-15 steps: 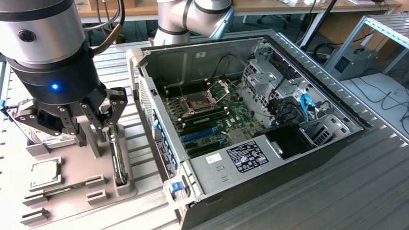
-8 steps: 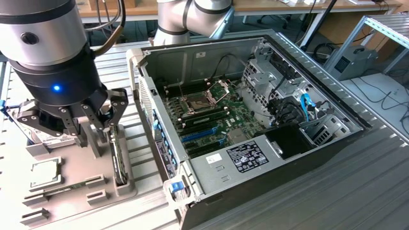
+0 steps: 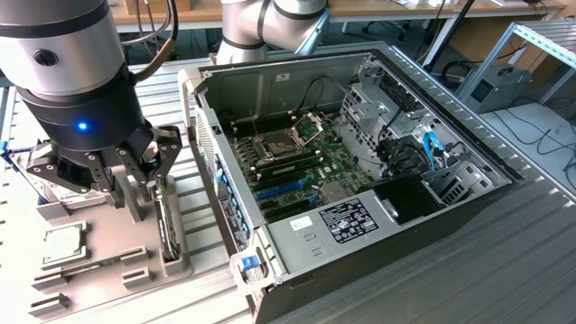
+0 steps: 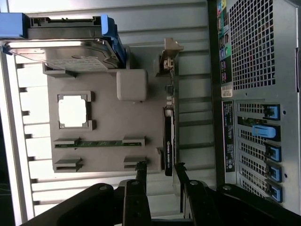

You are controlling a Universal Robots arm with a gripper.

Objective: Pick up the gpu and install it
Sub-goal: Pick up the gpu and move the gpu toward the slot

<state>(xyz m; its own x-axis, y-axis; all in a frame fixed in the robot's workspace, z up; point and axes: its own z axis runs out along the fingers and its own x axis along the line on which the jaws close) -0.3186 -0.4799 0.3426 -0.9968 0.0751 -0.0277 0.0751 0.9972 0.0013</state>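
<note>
Hand (image 4: 160,166) hangs open, pointing straight down over the gpu (image 4: 168,141) standing on edge in the grey tray (image 4: 108,155).

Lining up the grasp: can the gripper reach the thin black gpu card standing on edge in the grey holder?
Probably yes: the open gripper hangs above the thin black gpu card, nothing between them, its top edge bare.
</note>
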